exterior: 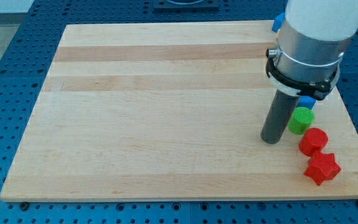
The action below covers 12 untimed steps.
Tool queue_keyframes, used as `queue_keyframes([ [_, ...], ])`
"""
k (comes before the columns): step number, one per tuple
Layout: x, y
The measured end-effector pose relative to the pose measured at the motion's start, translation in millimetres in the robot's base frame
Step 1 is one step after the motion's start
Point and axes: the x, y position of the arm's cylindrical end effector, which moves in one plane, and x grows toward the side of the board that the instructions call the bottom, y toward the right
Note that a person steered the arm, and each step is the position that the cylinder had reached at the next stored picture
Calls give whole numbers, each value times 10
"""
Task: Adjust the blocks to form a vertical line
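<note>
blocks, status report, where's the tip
My tip down, just left of green cylinder. Red cylinder, red star below it; blue block above, part hidden. Nothing in the way.

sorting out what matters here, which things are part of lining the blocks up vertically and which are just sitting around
Part of the job:
- my tip, just to the view's left of the green cylinder
- blue block, mostly hidden behind the arm
- red cylinder
- red star block
- possibly a second blue block at the view's top, mostly hidden

Just lying about:
- wooden board
- blue perforated table
</note>
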Motion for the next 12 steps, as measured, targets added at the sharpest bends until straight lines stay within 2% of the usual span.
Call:
queue_keyframes([
  [7,-224,348],
  [10,-228,240],
  [12,-377,216],
])
